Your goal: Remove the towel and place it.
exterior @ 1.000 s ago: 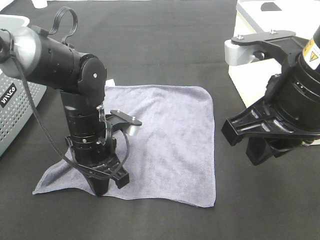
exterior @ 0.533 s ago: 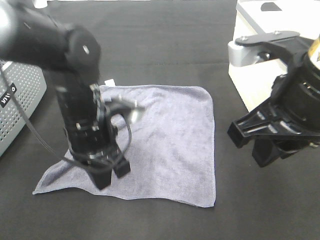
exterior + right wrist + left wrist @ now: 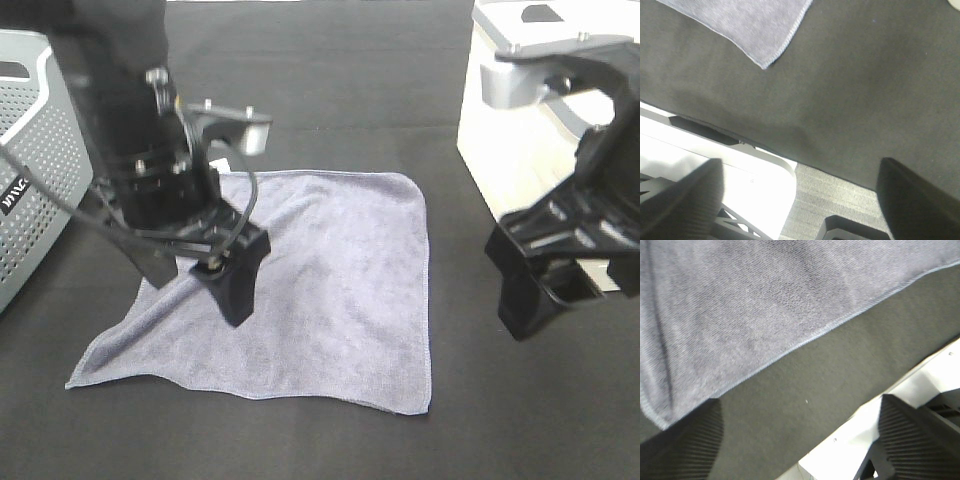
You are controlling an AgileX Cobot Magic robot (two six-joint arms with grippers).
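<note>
Your towel [image 3: 300,290] lies flat and spread on the black desk [image 3: 330,90], directly beneath your empty, wide-open left pincer [image 3: 200,280], while your right pincer [image 3: 545,300], also open and empty, hangs well off its right edge.

The towel [image 3: 330,290] is a grey-blue, roughly square microfibre cloth with stitched edges. It lies spread almost flat on the black table cover [image 3: 330,90], free of any grip. Its near left corner stretches out to a point, and faint creases cross its left side.
</note>
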